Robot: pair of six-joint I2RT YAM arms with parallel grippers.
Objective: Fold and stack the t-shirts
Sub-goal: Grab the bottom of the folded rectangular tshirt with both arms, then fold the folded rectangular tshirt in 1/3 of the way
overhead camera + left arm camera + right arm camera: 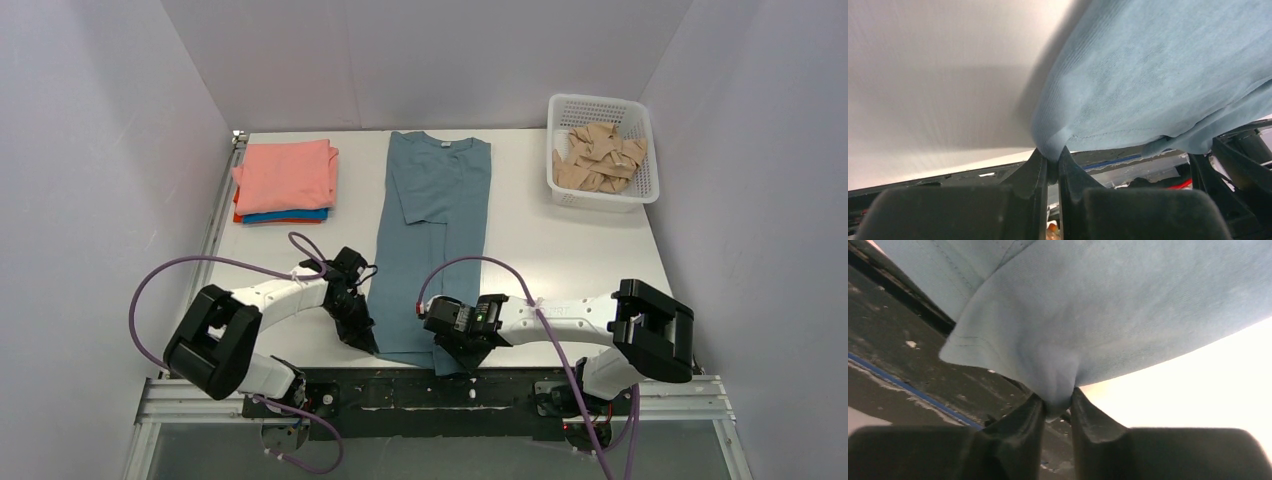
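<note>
A dusty grey-blue t-shirt lies lengthwise down the middle of the white table, sleeves folded in, collar at the far end. My left gripper is shut on its near left hem corner; the pinched cloth shows in the left wrist view between the fingers. My right gripper is shut on the near right hem corner, with cloth bunched between its fingers. A folded stack sits at the far left: a salmon-pink shirt on top, bright blue and orange-red edges under it.
A white plastic basket holding beige cloth pieces stands at the far right. Grey walls close in on three sides. The black rail runs along the table's near edge, just behind both grippers.
</note>
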